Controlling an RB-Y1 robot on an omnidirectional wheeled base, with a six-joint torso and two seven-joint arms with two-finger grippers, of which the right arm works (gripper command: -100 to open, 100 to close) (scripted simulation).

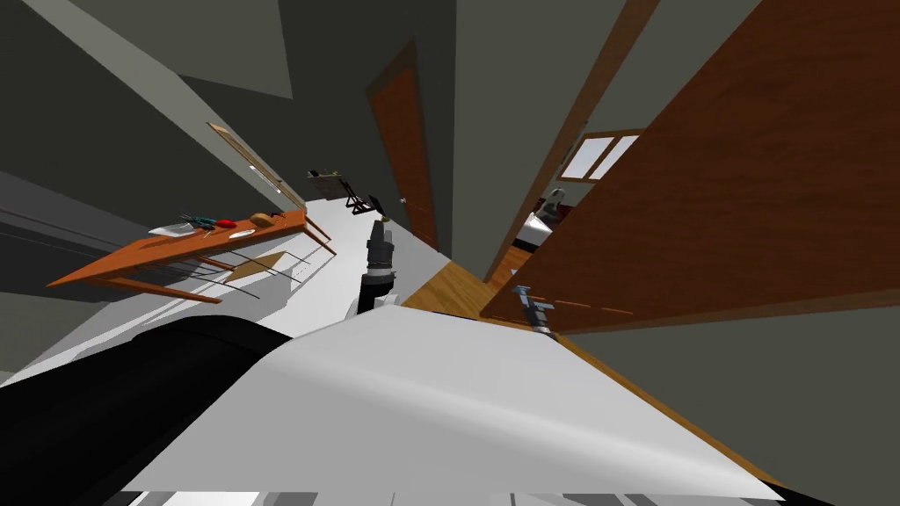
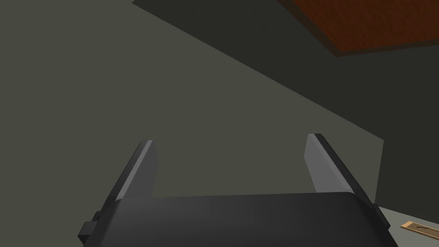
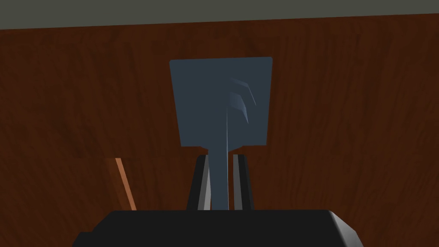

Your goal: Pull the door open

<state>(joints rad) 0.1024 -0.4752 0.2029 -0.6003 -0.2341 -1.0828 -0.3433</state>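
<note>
The right arm reaches to the brown wooden door (image 1: 747,176) at the frame's right. The right claw (image 3: 221,158) pinches its blue-grey lever handle (image 3: 219,107), hiding the lever's end. The left claw (image 2: 230,139) is spread.

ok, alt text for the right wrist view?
The right end effector is shut on a blue-grey door handle, with its fingers pressing the handle's sides. The handle sticks out from a square blue-grey plate on a dark brown wooden door.
</note>
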